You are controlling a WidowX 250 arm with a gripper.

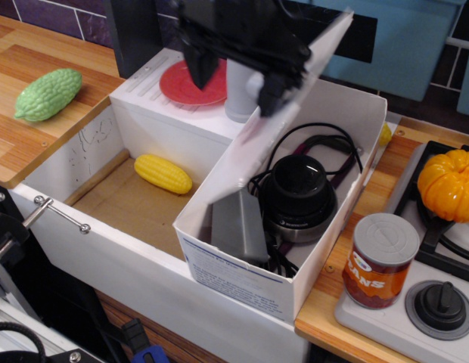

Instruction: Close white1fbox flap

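Note:
The white1fbox stands in the middle with blue print on its near short side. It holds a black domed device, a grey metal flask and dark cables. The flap leans over the box's left part, rising from the left long edge toward the upper right. Its black taped block is hidden on the underside. My black gripper is blurred at the top, against the flap's outer face. Its two fingers hang apart and hold nothing.
A yellow corn lies in the open white counter recess. A red plate sits on a white block behind. A green gourd lies at left. A can, an orange pumpkin and a stove knob are at right.

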